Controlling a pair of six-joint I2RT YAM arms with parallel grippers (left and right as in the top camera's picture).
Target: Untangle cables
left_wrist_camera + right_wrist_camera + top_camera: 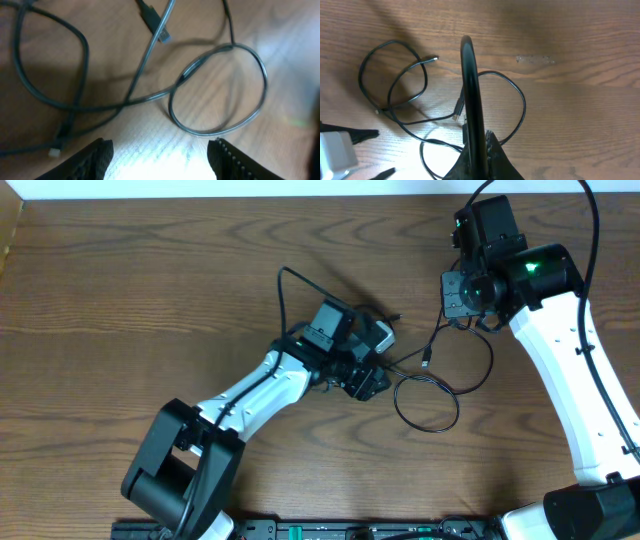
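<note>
Thin dark cables (428, 395) lie in loose, overlapping loops on the wooden table between the two arms. A plug end (427, 363) points down beside them. My right gripper (480, 139) is shut on a black cable (470, 85), which arches up out of its jaws. In the overhead view this gripper (450, 315) hangs above the upper right of the tangle. My left gripper (160, 167) is open over bare wood, with a round loop (220, 90) just ahead of its fingertips and a plug (157, 25) beyond. I make out no clearly white cord.
The left arm (260, 385) stretches from the front edge to the table's middle, and its own thicker black wire (290, 290) arches behind it. The right arm (575, 380) stands along the right side. A pale wall edge runs along the back.
</note>
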